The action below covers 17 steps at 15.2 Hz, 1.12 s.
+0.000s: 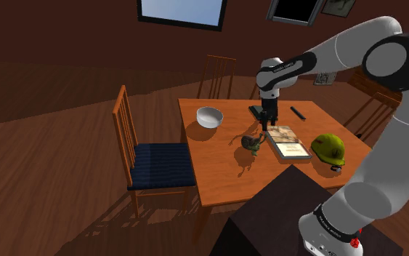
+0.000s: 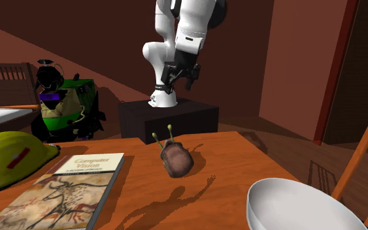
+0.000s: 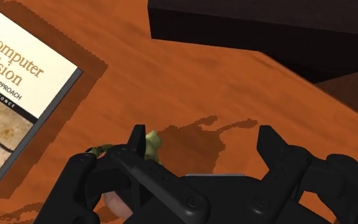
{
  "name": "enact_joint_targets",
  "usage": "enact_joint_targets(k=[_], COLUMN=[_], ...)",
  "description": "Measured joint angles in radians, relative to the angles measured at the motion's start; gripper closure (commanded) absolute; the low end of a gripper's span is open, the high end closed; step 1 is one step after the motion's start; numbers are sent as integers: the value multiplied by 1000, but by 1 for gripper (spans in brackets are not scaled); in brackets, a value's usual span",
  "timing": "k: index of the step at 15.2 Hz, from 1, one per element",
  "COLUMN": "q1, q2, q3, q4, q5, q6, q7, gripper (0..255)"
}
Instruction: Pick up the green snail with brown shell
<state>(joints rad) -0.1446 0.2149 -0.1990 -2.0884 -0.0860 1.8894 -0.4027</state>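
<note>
One gripper (image 3: 203, 137) | fingers wide apart, clasping nothing | green snail with brown shell (image 3: 151, 144) below, just beside one fingertip | mid-table (image 3: 203, 83), near Computer Vision book (image 3: 18, 95)

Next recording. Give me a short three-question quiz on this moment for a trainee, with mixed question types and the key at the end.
1. True or false: the hand is shut on the snail.
2. The helmet lies: A) between the snail and the book; B) on the book's side away from the snail; C) on top of the book.
3. Fill in: the book's cover reads "Computer ____".
Key: 1 false (the hand is open, nothing held); 2 B; 3 Vision.
</note>
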Motion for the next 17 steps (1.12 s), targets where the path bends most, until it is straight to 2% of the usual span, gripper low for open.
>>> enact_joint_targets(k=[11,17], q1=[-71,-83], q2=[452,540], q3=[-5,0], q4=[337,390], q5=[-10,-6], q6=[27,55], q7=[-116,-122], gripper=[0,0])
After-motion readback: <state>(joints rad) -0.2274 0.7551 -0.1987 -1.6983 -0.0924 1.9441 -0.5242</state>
